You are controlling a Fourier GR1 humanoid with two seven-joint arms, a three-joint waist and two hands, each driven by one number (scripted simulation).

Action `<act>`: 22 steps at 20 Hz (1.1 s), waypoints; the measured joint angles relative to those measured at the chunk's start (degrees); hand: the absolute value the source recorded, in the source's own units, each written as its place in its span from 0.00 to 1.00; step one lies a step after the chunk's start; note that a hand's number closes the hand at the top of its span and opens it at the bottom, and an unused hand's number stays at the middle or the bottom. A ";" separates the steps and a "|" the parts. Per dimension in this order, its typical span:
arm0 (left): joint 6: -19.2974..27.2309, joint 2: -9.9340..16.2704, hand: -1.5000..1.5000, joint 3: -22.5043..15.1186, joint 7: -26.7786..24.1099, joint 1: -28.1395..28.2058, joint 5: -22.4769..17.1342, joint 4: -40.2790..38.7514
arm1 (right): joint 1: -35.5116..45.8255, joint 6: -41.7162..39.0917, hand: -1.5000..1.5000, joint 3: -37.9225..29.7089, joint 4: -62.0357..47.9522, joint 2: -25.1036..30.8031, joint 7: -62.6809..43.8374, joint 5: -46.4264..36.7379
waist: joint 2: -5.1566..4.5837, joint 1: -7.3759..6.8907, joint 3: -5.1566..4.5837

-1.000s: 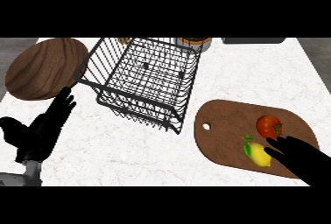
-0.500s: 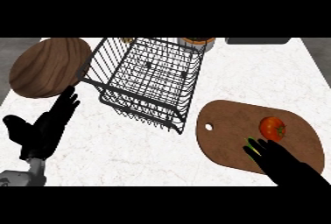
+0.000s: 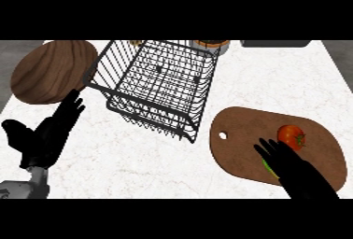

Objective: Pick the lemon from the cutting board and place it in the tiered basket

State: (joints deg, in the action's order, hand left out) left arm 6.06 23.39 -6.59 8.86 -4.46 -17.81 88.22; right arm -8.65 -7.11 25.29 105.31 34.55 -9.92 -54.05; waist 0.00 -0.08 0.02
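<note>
**A:** Where's your right hand at this moment?

**B:** My right hand (image 3: 293, 169) lies flat over the near part of the cutting board (image 3: 238, 140), an oval slab of brown wood with a small round hole at its left end. The fingers (image 3: 267, 148) are stretched straight, pointing away from me, not curled round anything.

**A:** And the lemon?

**B:** The lemon (image 3: 268, 167) is on the board, almost wholly under my palm. Only a thin yellow-green sliver peeks out at the hand's left edge. I can't tell whether the palm touches it.

**A:** What's that red thing beside you?

**B:** A tomato (image 3: 292, 136), round and glossy with a dark stem spot, sitting on the board just beside my fingertips, toward the right.

**A:** The basket?

**B:** The tiered basket (image 3: 157, 84) stands on the counter (image 3: 138, 158), left of the board and farther back. It's black wire, a fine open grid with a thicker rim, boxy in shape. The counter is pale marble with faint veins.

**A:** Your other hand?

**B:** My left hand (image 3: 43, 136) rests open at the left edge, fingers up. Beyond it is a round dark wooden board (image 3: 48, 70) with a streaky grain.
</note>
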 measured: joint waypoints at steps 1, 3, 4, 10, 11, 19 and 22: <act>-0.14 -0.06 0.50 0.12 0.45 0.69 0.23 0.92 | 0.75 0.95 0.00 -0.36 -1.97 -0.83 0.81 -0.73 | 0.01 -0.05 0.01; -0.12 -0.43 0.50 0.74 1.70 0.44 0.64 1.62 | 1.34 3.20 0.00 -1.29 -4.74 -1.99 2.55 -2.04 | 0.01 -0.02 0.02; -0.19 -0.84 0.50 0.85 1.90 0.73 1.16 1.92 | 1.38 4.09 0.00 -1.68 -5.63 -2.56 3.25 -2.82 | 0.02 0.00 0.01; -1.36 -2.90 0.50 2.46 2.20 0.21 3.44 1.54 | 2.60 5.93 0.00 -4.86 -9.24 -4.53 6.99 -5.58 | 0.02 0.08 0.00; -1.75 -3.05 0.50 2.81 2.41 0.54 3.63 2.04 | 2.51 5.67 0.00 -5.15 -9.73 -4.79 7.24 -6.23 | 0.03 0.08 -0.02; -3.38 -3.78 0.50 3.97 3.12 1.87 4.69 3.22 | 5.34 0.07 1.00 -4.58 -13.86 -5.08 9.43 -9.19 | 0.39 -0.12 -0.42; -4.48 -4.57 0.50 4.95 1.74 1.18 4.95 1.05 | 6.41 0.80 1.00 -4.14 -15.21 -5.32 11.11 -11.90 | 0.45 -0.08 -0.50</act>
State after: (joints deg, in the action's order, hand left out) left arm 1.58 18.83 -1.64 10.60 -3.28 -12.86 89.27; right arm -2.24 -6.31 21.15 90.10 29.22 1.19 -65.94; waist 0.45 -0.16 -0.48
